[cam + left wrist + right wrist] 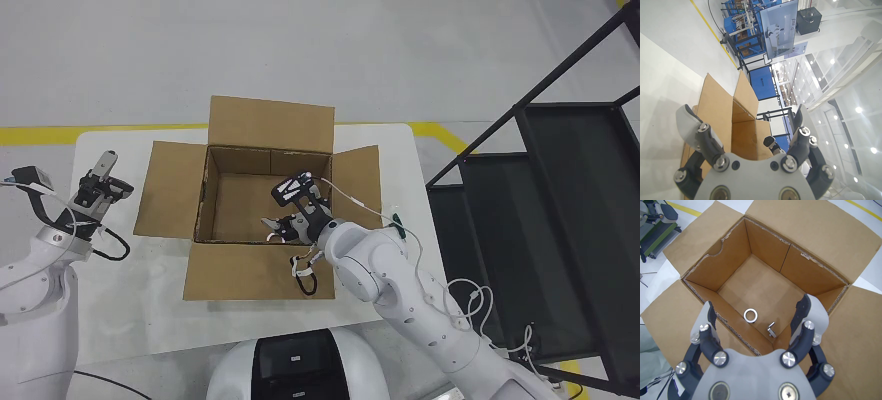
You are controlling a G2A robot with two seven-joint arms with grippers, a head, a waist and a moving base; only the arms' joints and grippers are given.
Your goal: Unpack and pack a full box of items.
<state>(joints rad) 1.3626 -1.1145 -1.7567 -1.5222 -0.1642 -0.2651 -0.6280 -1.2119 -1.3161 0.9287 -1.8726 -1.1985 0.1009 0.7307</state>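
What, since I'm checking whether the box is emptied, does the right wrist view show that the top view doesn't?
Right wrist view adds: a small metal bracket lying on the floor of the cardboard box, near the wall under the open right gripper. Top view adds: the dark metal stairs beside the white table. Shared: the box, open with its four flaps spread, a metal ring partly in sight inside it, and the right gripper above its opening.
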